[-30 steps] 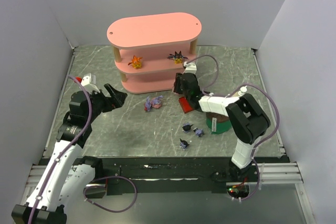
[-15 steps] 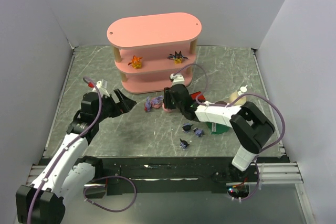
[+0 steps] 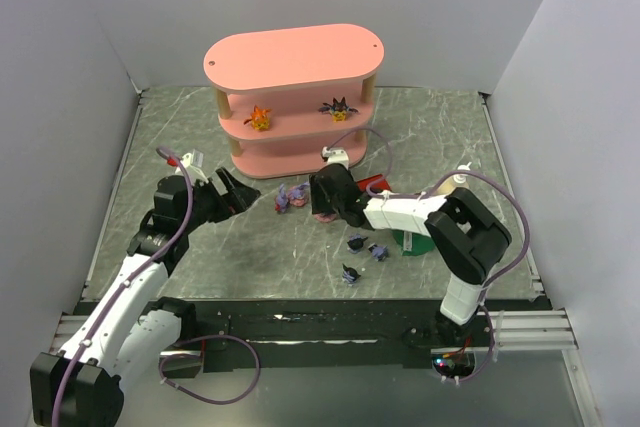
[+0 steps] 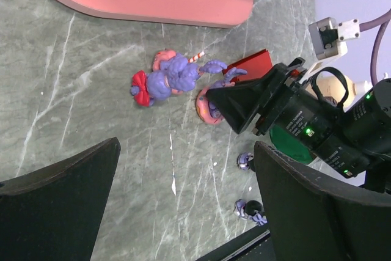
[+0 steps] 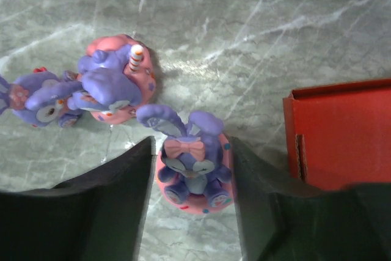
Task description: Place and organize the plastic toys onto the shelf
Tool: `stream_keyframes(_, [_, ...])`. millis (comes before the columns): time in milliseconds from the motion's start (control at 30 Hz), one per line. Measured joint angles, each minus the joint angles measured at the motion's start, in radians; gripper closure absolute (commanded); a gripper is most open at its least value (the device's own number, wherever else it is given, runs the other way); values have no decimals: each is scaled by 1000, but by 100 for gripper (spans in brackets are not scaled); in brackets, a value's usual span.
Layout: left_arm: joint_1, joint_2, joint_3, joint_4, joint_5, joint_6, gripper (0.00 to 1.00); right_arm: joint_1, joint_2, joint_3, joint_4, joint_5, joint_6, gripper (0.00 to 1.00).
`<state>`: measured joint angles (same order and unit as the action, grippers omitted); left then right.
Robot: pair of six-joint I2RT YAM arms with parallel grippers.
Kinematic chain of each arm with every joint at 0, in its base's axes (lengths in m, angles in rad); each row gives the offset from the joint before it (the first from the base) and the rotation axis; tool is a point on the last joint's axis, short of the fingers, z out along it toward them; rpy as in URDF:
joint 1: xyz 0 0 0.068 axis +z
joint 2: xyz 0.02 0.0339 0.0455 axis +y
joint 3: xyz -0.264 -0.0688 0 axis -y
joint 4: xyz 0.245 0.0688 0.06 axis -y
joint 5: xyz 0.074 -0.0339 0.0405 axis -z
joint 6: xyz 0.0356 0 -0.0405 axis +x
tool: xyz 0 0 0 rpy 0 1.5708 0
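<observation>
Lilac-pink toy (image 5: 194, 169) stands inside right gripper (image 5: 192, 145), jaws spread; left gripper (image 4: 186, 146) gapes wide.

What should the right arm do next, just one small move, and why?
Probably close the right gripper on the lilac bunny figurine with the pink bow. Its fingers flank that toy, which sits on the table, and the jaws look open, with slight gaps on either side.

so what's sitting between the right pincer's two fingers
A lilac bunny toy on a pink base, standing between the fingers of the open right pincer; the right wrist view shows it.
</observation>
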<state>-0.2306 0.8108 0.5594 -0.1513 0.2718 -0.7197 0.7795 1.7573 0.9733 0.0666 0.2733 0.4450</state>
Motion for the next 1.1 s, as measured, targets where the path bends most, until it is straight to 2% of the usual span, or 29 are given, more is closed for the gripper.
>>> stream_keyframes(33, [0,0,0,0,0,0,4,2,-1,-3,-2,4,-3,22])
stream_keyframes(133, [0,-4,0,1,0,0,4,9,-16,-26,0,16,-8,18])
stream_keyframes(233, [0,-14,0,3,0,0,4,19,-41,-53,-2,22,-13,17])
stream_keyframes(533, [0,-37,-7,16,1,-3,4,59,-74,-104,-2,25,5,22])
stream_keyframes(833, [0,-37,-15,17,1,-4,4,93,5,-74,-17,84,38,30])
stream_keyframes(1100, [0,-37,-15,20,2,-4,4,99,69,0,-46,153,66,27])
